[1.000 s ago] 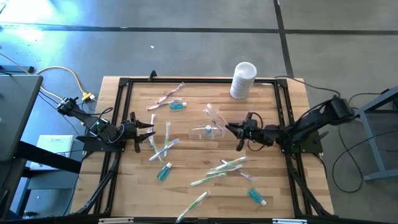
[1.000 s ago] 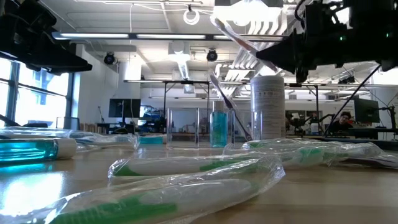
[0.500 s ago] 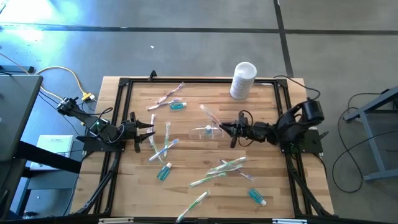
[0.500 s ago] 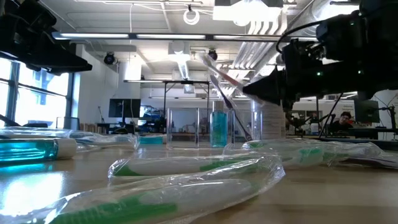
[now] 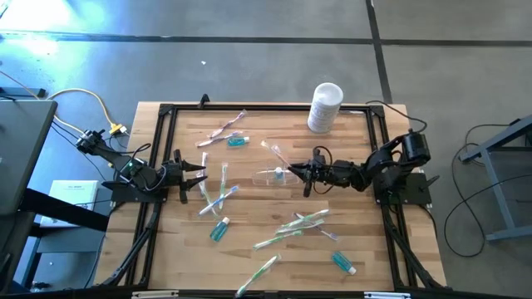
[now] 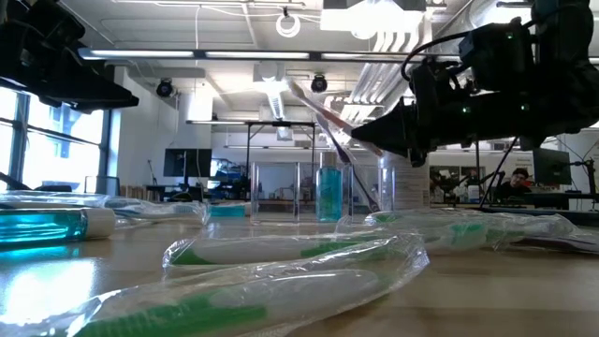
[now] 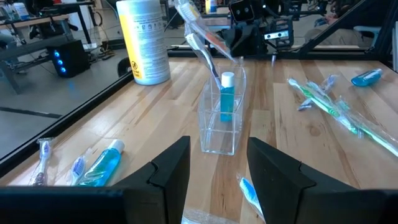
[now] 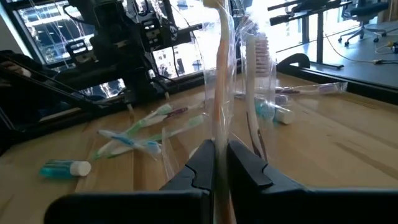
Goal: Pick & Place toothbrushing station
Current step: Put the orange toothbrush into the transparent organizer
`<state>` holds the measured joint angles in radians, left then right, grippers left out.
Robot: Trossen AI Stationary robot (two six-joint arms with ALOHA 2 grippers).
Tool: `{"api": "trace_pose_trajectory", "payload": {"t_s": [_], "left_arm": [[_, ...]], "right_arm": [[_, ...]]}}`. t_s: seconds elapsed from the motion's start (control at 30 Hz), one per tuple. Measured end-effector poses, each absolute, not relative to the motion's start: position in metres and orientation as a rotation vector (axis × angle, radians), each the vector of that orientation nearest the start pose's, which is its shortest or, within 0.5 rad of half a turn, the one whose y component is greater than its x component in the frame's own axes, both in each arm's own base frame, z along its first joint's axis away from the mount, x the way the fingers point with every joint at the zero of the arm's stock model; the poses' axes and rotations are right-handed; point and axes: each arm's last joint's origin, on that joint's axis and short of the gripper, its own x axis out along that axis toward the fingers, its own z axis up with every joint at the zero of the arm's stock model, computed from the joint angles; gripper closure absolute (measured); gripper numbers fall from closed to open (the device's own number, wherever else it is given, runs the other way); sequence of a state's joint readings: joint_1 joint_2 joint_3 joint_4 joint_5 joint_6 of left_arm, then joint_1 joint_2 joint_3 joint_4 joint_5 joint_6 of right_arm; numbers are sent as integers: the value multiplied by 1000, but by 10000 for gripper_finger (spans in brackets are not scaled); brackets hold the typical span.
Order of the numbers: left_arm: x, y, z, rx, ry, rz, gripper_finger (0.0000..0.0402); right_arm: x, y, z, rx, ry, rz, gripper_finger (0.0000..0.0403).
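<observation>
A clear plastic cup [image 5: 273, 177] stands at the table's middle with a teal tube [image 7: 227, 99] upright inside it. My right gripper [image 5: 293, 172] is at the cup's right side, above its rim. It is shut on a pink-and-white toothbrush in a clear wrapper [image 5: 273, 152], which slants up toward the far left over the cup [image 7: 219, 118]. Whether the brush's lower end is inside the cup, I cannot tell. My left gripper [image 5: 199, 174] is open and empty at the table's left, pointing at the cup. My right gripper pinches the wrapped toothbrush's handle [image 8: 219, 134] between its two fingers, wrapper and brush together. The fingers come roughly level from the table's right and lie across the handle. The brush is lifted clear of the table, and its bristle head [image 8: 258, 50] rises above the fingers.
A white canister [image 5: 324, 106] stands at the far right. Wrapped toothbrushes lie scattered near left [image 5: 218, 198], far left [image 5: 224, 129] and near right [image 5: 303, 220]. Teal tubes [image 5: 219, 230] [image 5: 342, 263] lie toward the near edge. A black frame [image 5: 166, 149] rims the table.
My right gripper has moved toward the table's left, up to the cup, carrying the wrapped toothbrush. The brush stays slanted and has come over the cup. The right arm has reached further out and down.
</observation>
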<state>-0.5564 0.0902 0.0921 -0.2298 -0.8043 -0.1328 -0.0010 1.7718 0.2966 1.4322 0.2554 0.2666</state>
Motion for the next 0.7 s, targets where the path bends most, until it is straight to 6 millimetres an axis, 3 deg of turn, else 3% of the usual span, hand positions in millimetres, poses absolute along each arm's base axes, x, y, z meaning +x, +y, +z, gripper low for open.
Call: {"api": "trace_pose_trajectory", "payload": {"t_s": [0.7], "left_arm": [[85,-29,168,12,161,258,246]], "right_arm": [[250,-10,109,244,123,-293,380]]}}
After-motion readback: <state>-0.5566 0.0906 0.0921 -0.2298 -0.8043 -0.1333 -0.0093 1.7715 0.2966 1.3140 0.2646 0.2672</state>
